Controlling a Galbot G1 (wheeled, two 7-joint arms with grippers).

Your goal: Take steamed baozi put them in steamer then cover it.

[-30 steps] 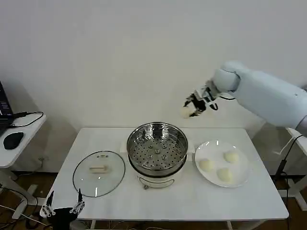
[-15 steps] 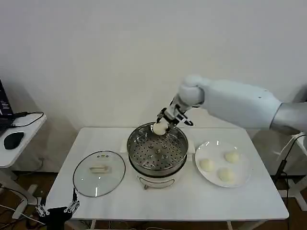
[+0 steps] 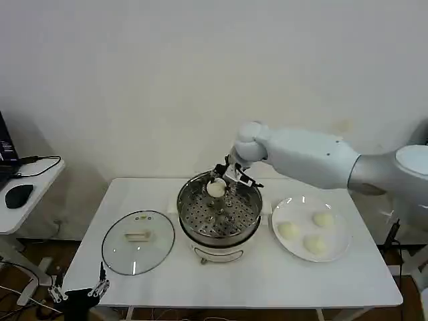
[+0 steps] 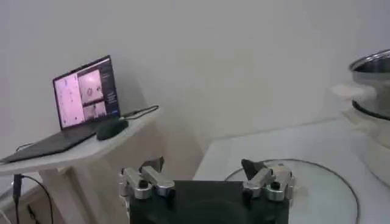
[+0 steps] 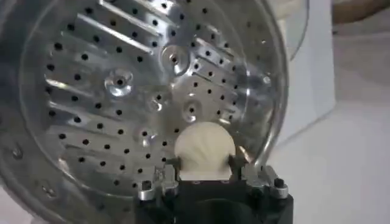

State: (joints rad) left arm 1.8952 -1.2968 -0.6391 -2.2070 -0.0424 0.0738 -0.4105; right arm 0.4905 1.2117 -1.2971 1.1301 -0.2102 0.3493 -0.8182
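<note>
My right gripper (image 3: 221, 184) is shut on one cream-white baozi (image 3: 215, 189) and holds it just above the back part of the steamer's perforated tray (image 3: 219, 214). The right wrist view shows that baozi (image 5: 204, 150) clamped between the jaws over the shiny holed tray (image 5: 122, 91). Three more baozi (image 3: 288, 230) lie on the white plate (image 3: 338, 253) to the right of the steamer. The glass cover (image 3: 138, 242) with its cream bar handle lies flat on the table left of the steamer. My left gripper (image 3: 79, 292) hangs open above the table's height by its front left corner, its fingers (image 4: 151, 167) spread wide apart.
A side table (image 3: 30, 194) with a laptop and a mouse (image 3: 18, 195) stands at the far left. The steamer's wall (image 4: 372, 73) and the cover's rim (image 4: 329, 173) show in the left wrist view. The white table (image 3: 254, 281) has open room along its front edge.
My right arm swung left from above the plate and came down, bringing the baozi over and into the steamer's mouth. The left gripper shifted slightly near the table's corner.
</note>
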